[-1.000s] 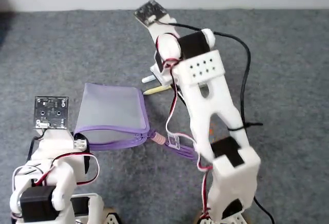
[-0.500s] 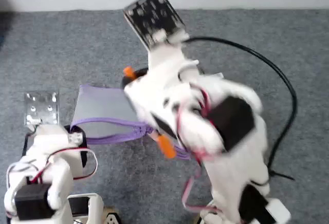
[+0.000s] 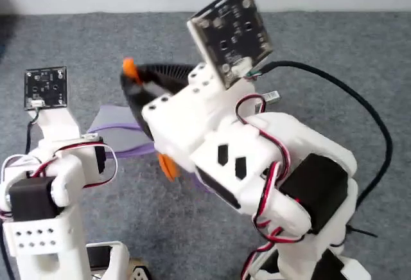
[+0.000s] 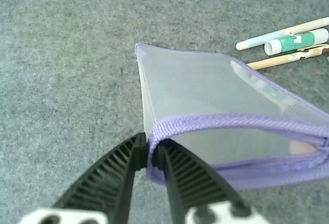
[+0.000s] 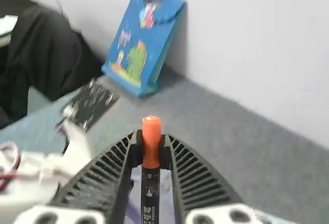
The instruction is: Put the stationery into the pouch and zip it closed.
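Purple pouch [image 4: 205, 100] is held up at a tilt over the grey mat [image 4: 61, 70]. One end of its zip edge sits right in the left gripper [image 4: 149, 154]. The two black fingers [image 4: 110, 178] of this gripper are squeezed tight on that end, one on each side of the purple band. The rest of the pouch stretches away from the fingertips. The see-through side faces up, and the purple zip band runs along the edge nearest the fingers. Past the far side of the pouch, well away from these fingers, a few pens [image 4: 288, 39] lie close together on the mat. One of them has a green label.

The right gripper [image 5: 150, 144] holds a marker [image 5: 150, 131]. Its two ribbed fingers [image 5: 103, 183] press on the marker from both sides. The marker lies straight between them. Its orange cap pokes out just past the fingertips, and its black body runs back between the fingers. Far beyond these fingertips a blue gift bag [image 5: 144, 44] leans on a white wall [image 5: 247, 44]. In the high view this gripper is up off the mat, over the pouch.
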`<state>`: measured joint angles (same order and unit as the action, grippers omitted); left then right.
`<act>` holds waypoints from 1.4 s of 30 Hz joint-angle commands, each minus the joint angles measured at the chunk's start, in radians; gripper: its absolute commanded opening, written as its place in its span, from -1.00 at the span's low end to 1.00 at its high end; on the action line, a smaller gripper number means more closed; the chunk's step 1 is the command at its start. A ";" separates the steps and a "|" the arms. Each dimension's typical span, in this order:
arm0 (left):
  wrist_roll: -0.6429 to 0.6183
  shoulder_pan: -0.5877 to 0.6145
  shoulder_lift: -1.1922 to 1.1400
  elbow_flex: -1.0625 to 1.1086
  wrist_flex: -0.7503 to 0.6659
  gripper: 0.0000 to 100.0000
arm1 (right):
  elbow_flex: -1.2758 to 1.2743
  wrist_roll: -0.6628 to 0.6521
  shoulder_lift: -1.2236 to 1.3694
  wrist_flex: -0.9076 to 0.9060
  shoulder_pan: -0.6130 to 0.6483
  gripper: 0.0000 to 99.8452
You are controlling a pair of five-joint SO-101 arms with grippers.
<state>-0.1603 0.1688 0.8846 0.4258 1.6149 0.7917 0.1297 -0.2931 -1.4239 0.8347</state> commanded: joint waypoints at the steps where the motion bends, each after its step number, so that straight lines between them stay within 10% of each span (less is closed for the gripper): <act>1: -0.012 -0.002 -0.009 -0.045 -0.026 -0.98 | 0.000 0.005 -0.005 0.124 -0.065 -0.98; 42: -0.259 -0.087 -0.422 -0.440 0.037 -0.98 | -0.887 -0.176 0.007 1.156 -0.099 -0.98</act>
<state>-0.4120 0.0859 0.4749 0.0130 1.6471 -0.0199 -0.0023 -0.2777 -0.3821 0.7503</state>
